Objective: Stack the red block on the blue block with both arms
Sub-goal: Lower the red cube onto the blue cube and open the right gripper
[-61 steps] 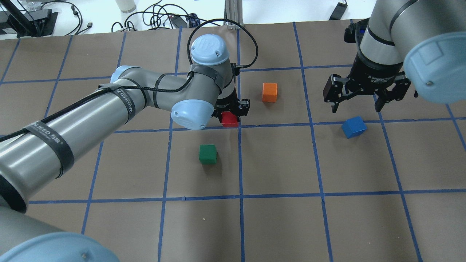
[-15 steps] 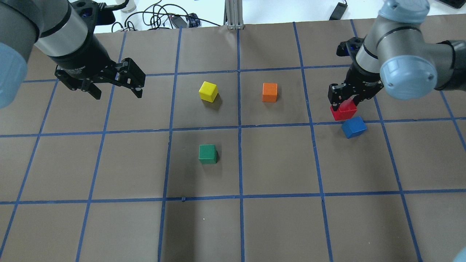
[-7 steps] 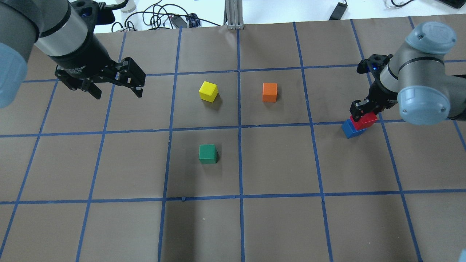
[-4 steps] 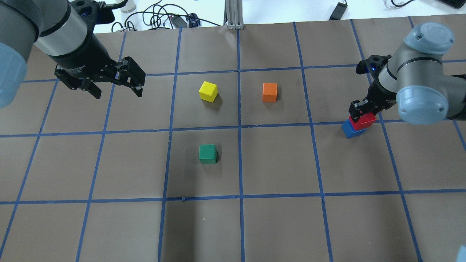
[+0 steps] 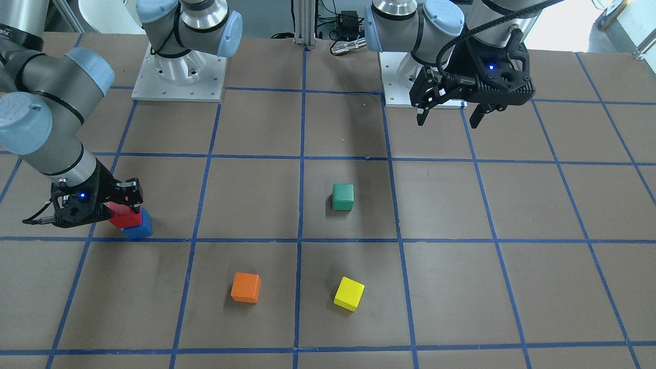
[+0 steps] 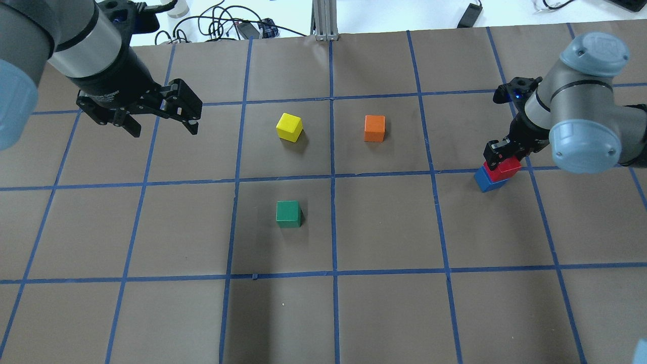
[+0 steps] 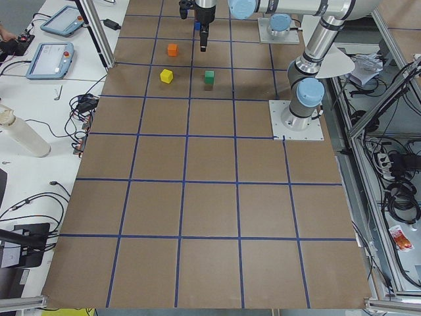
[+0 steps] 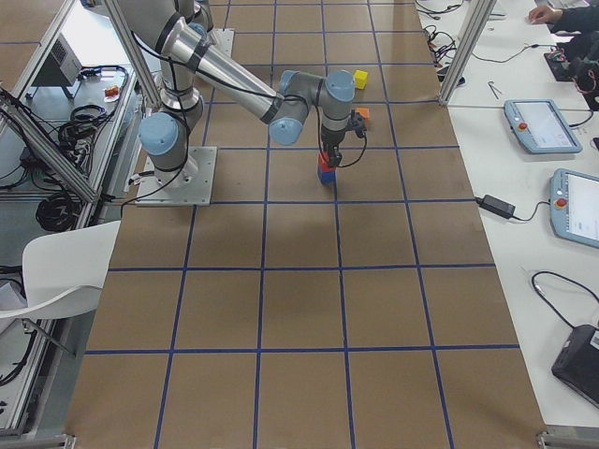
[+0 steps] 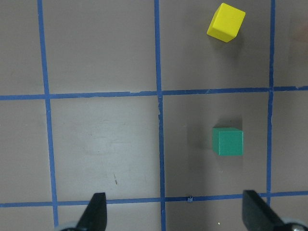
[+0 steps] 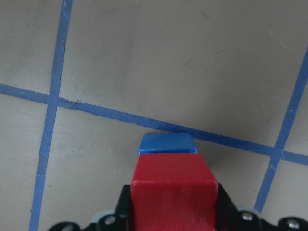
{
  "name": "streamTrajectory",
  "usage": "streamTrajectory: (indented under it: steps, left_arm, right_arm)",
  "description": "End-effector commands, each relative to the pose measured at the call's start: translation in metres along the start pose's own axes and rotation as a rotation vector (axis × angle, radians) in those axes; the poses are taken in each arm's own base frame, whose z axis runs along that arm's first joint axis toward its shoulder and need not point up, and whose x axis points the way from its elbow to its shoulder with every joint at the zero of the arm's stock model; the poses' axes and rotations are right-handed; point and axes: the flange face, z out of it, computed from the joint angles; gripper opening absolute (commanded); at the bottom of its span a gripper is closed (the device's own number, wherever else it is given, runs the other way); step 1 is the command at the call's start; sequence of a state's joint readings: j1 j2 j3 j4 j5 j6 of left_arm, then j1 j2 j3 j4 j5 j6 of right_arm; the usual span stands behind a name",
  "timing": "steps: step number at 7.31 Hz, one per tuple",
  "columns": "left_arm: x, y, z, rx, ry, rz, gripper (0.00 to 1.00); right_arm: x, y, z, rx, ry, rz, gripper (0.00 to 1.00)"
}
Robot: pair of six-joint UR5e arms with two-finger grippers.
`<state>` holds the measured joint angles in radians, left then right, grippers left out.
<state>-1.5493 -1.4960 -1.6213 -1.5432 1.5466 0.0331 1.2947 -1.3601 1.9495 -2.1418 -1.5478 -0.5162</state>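
The red block (image 6: 505, 169) sits on top of the blue block (image 6: 484, 180) at the right of the table, a little offset. It also shows in the front view (image 5: 125, 219) on the blue block (image 5: 139, 230), and in the right wrist view (image 10: 174, 192) over the blue block (image 10: 166, 143). My right gripper (image 6: 503, 157) is shut on the red block. My left gripper (image 6: 159, 124) hangs open and empty above the table's far left; its fingertips (image 9: 96, 211) show wide apart in the left wrist view.
A yellow cube (image 6: 289, 126), an orange cube (image 6: 374, 128) and a green cube (image 6: 288, 213) lie apart near the table's middle. Blue tape lines grid the brown table (image 6: 384, 313). Cables lie beyond the far edge.
Earlier my left gripper held the red block; since then my right gripper has carried it onto the blue block. In the last second almost nothing moved.
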Motion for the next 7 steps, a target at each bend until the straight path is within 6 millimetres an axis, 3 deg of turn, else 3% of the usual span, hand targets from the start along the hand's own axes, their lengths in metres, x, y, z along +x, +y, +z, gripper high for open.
streamTrajectory:
  steps: [1, 3, 5, 6, 7]
  left_arm:
    - [0.000, 0.000, 0.000, 0.000, 0.000, 0.001, 1.00]
    - [0.000, -0.001, 0.001, 0.000, -0.001, -0.001, 1.00]
    - [0.000, -0.001, 0.001, 0.000, -0.001, 0.001, 1.00]
    - [0.000, -0.001, 0.001, 0.000, -0.001, 0.001, 1.00]
    - [0.000, -0.001, 0.001, 0.000, -0.001, 0.001, 1.00]
  right_arm:
    - [0.000, 0.000, 0.001, -0.001, -0.001, -0.002, 0.58]
    - [0.000, 0.000, 0.000, 0.000, 0.000, -0.002, 0.75]
    - [0.000, 0.000, 0.000, -0.001, -0.001, 0.005, 0.81]
    - [0.000, 0.000, -0.008, 0.008, 0.011, 0.010, 0.97]
    - [0.000, 0.001, -0.025, 0.019, 0.026, 0.011, 1.00]
